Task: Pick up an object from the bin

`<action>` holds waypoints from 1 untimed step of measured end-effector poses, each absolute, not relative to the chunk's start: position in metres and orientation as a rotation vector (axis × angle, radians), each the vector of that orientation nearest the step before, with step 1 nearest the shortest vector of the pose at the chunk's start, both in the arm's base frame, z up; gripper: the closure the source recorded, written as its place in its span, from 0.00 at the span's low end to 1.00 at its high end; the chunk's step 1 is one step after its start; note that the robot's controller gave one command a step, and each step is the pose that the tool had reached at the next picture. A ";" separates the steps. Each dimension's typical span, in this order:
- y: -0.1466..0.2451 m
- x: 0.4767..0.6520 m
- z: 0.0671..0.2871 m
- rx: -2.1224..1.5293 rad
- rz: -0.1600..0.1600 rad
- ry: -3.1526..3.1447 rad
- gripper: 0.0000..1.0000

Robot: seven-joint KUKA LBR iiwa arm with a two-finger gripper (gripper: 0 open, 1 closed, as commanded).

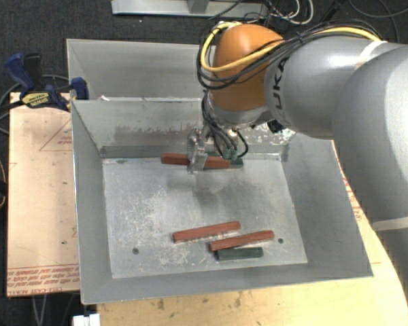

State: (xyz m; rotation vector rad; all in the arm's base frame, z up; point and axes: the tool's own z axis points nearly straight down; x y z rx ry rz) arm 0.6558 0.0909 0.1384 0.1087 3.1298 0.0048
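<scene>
One reddish-brown stick (176,159) is the one that matters. It's at 12 o'clock in the bin (139,216), right along the foot of the back wall (143,117), with its long axis running 9 to 3. The hand (198,158) is right on the stick's middle with its fingers across the short way. To me it looks clamped shut on the stick, with an end poking out toward 9 and the other toward 3. So there's nothing to line up sideways, and I'd guess the next move is just straight up. There's a faint shadow on the floor toward 6 of the hand, so the stick may be a bit off the metal, can't swear to it. The floor is flat, scuffed bare metal with loads of room, and the only tight spots are that wall at 12 and a dark green stick right against the gripped one, behind its 3 o'clock end. Down at 5 o'clock, well apart, are two more reddish-brown sticks (206,232) and a dark green stick (239,253) just beside them, all lying roughly 9 to 3 and nowhere near a lift path
</scene>
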 end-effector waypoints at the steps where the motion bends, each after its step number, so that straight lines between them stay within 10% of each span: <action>1: 0.091 0.656 0.140 0.109 0.003 3.136 1.00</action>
